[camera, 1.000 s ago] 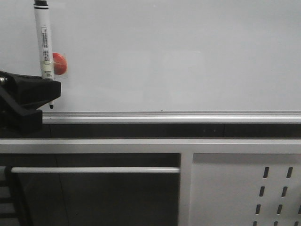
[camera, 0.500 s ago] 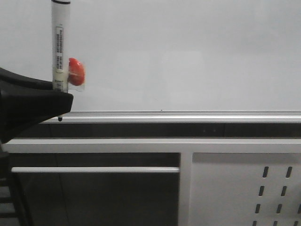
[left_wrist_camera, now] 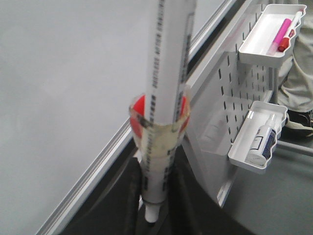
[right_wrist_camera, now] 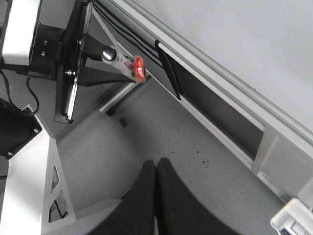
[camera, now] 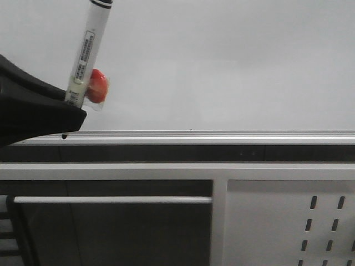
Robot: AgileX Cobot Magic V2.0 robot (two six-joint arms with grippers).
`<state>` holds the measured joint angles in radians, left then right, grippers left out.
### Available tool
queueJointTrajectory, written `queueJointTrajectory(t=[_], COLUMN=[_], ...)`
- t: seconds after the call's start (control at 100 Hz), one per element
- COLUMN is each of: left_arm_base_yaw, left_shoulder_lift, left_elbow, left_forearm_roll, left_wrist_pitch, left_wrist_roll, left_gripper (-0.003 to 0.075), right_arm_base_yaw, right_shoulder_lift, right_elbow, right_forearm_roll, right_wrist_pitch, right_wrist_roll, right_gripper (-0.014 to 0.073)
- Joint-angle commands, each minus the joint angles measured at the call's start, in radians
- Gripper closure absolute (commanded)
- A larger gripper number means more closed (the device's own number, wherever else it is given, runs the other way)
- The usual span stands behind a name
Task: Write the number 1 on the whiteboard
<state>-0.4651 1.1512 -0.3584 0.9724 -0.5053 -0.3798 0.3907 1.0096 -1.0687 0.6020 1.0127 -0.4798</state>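
Gripping a white marker pen [camera: 87, 47], my left claw [camera: 65, 119] is pinched on the lower part of its barrel. Front view: the pen rises from the claw, tilted so that its black-capped upper end leans to my right; its dark lower tip [camera: 64, 136] pokes out just below the claw, level with the silver tray rail [camera: 222, 136]. A red piece wrapped in clear tape [camera: 98, 87] sits on the barrel directly above the claw.

Left wrist view: the two black fingers [left_wrist_camera: 129, 196] press against either side of the pen [left_wrist_camera: 164, 98], with the taped red piece [left_wrist_camera: 139, 110] just above them.

Whiteboard [camera: 222, 61]: the pale glossy surface lies beyond the claw and spreads to its right; it shows bare in all three views, and no stroke of the number 1 can be seen on it. Whether the pen touches the board cannot be told.

Right claw [right_wrist_camera: 156, 181]: its two dark fingers [right_wrist_camera: 142, 196] lie pressed together, holding nothing, over the grey floor. From there the left arm with the pen [right_wrist_camera: 122, 61] is seen well apart, beside the board's frame [right_wrist_camera: 205, 73].

Beside the left claw, a white perforated panel [left_wrist_camera: 215, 107] carries two white trays: one [left_wrist_camera: 264, 34] with a pink marker [left_wrist_camera: 279, 33], the other [left_wrist_camera: 257, 134] with a small white bottle [left_wrist_camera: 261, 144].
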Motion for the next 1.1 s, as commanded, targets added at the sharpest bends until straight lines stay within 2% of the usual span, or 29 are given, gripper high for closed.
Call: queueJointTrajectory(t=[0.0,0.29,0.5,0.62,0.72,0.84,0.89,0.94,1.09], left_arm_base_yaw=[-0.007,-0.007,-0.007,-0.007,-0.007,-0.007,-0.007,-0.007,-0.007], left_shoulder_lift=[-0.02,-0.02,-0.02,-0.017,-0.014,-0.013,-0.013,-0.013,-0.013], left_elbow=[-0.061,-0.18,-0.191,-0.191,-0.191,-0.191,-0.191,-0.191,-0.191], left_forearm_roll=[0.119,0.594,0.605,0.605,0.619,0.647,0.649,0.659,0.661], left_wrist_pitch=[-0.033,0.035,0.01,-0.002,0.011,0.042,0.035,0.027,0.017], left_wrist_roll=[-0.135,-0.636,-0.649,-0.681,-0.682,-0.682,-0.682,-0.682,-0.679], left_gripper=[0.0738,0.0738,0.0738,0.0738,0.0738,0.0738,0.0738,0.0738,0.0738], right_arm_base_yaw=[0.027,0.073,0.135,0.174,0.202,0.204,0.204,0.204,0.204], right_shoulder_lift=[0.026,0.129,0.207,0.225,0.225,0.225,0.225,0.227,0.239], right_elbow=[-0.03,-0.03,-0.032,-0.036,-0.056,-0.091,-0.1,-0.11,-0.115], right_forearm_roll=[0.008,-0.006,0.082,0.085,0.083,0.083,0.085,0.085,0.099], right_wrist_pitch=[-0.096,-0.118,-0.165,-0.177,-0.152,-0.127,-0.129,-0.129,-0.125], right_wrist_roll=[-0.012,-0.031,-0.054,-0.055,-0.063,-0.063,-0.063,-0.063,-0.063], right_gripper=[0.0664,0.0665,0.0664,0.0656,0.0564,0.0329,0.0263,0.0235,0.0237])
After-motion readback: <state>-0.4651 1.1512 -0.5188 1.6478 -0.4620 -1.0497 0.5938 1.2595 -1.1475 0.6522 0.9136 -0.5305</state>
